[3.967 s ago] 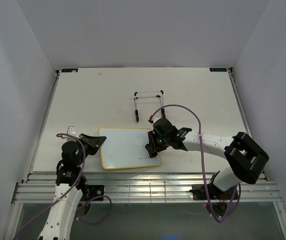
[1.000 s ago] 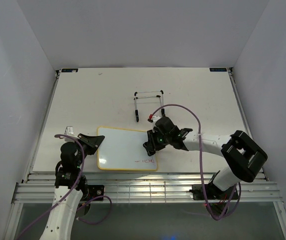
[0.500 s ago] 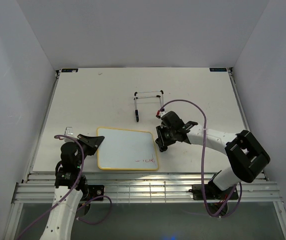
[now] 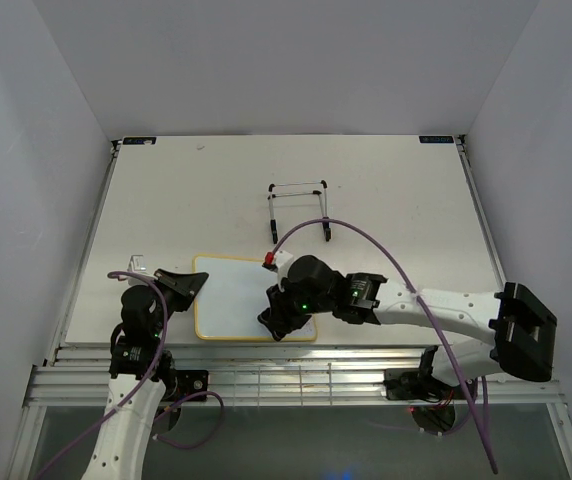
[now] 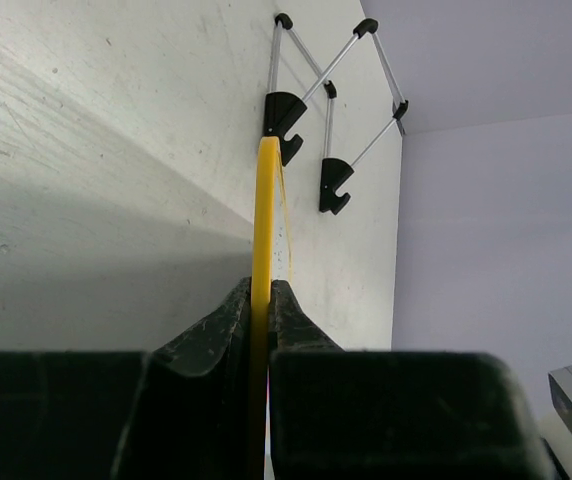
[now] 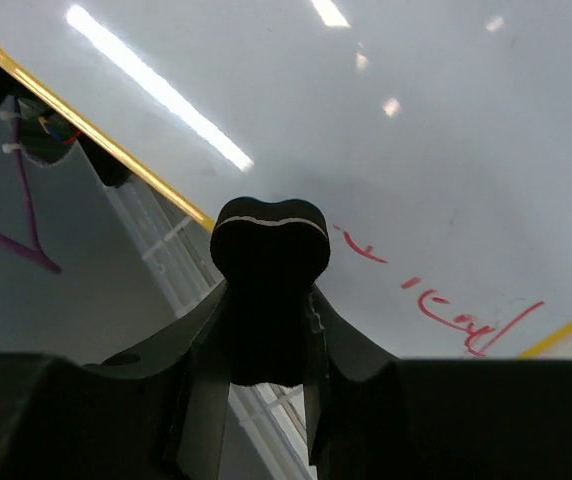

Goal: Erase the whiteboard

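The whiteboard (image 4: 231,290), white with a thin yellow frame, is held tilted near the table's front edge. My left gripper (image 4: 188,283) is shut on its left edge, and the yellow frame (image 5: 264,210) shows edge-on between the jaws. My right gripper (image 4: 276,323) is shut on the black eraser (image 6: 269,235) and holds it over the board's near right part. The right wrist view shows the glossy board face (image 6: 366,110) with a short row of red writing (image 6: 446,312) just right of the eraser. In the top view the right gripper hides that writing.
The black wire stand (image 4: 298,200) stands behind the board. The stand also shows in the left wrist view (image 5: 331,100). The slatted front rail (image 4: 296,375) runs just below the board's near edge.
My right gripper, off the board's right edge half a second ago, has swung left and nearer, over the board's near right part. The left gripper still holds the board's edge.
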`<state>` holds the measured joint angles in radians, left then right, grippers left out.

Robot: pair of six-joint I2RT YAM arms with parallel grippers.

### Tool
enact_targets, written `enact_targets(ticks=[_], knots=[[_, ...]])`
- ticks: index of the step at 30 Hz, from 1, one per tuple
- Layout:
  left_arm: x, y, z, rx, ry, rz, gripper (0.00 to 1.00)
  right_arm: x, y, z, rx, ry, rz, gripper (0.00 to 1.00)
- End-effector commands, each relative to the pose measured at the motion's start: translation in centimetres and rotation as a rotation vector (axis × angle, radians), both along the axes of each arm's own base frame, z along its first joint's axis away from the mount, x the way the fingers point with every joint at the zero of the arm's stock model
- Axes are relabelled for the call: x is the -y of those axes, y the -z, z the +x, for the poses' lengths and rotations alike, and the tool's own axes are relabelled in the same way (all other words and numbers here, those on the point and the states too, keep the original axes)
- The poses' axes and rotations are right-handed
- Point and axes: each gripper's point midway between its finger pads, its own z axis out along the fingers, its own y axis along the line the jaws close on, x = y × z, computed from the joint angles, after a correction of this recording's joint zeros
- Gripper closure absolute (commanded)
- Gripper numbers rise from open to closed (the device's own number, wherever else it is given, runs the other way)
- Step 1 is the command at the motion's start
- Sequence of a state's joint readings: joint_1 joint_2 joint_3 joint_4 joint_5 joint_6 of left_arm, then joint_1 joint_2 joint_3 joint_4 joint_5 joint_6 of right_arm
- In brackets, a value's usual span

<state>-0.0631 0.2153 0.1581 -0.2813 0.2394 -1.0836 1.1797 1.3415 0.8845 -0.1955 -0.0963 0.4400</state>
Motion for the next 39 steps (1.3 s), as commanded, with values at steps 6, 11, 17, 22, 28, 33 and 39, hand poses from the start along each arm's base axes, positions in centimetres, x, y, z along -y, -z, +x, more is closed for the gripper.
enact_targets(ticks=[6,11,17,22,28,33,39], knots=[[-0.3,-2.9,0.9,0.163,0.005,0.077,1.00,-4.4,0.2,2.4,0.050,0.178,0.024,0.92],[0.3,-2.9,0.9,0.217,0.052,0.089,1.00,-3.7,2.9,4.2,0.085,0.249,-0.047,0.92],[0.7,-2.0,0.8,0.217,0.071,0.077,1.00,-1.7,7.7,4.3,0.037,0.246,-0.136,0.92],[0.6,-1.9,0.8,0.213,0.071,0.089,1.00,1.8,11.2,4.1,-0.018,0.261,-0.219,0.92],[0.5,-1.4,0.8,0.194,0.074,0.103,1.00,7.5,14.2,4.3,-0.127,0.310,-0.296,0.92],[0.8,-1.0,0.7,0.169,0.093,0.110,1.00,12.3,15.7,5.8,-0.155,0.378,-0.416,0.92],[0.9,-0.7,0.7,0.148,0.111,0.122,1.00,16.3,16.8,6.5,-0.207,0.404,-0.540,0.92]])
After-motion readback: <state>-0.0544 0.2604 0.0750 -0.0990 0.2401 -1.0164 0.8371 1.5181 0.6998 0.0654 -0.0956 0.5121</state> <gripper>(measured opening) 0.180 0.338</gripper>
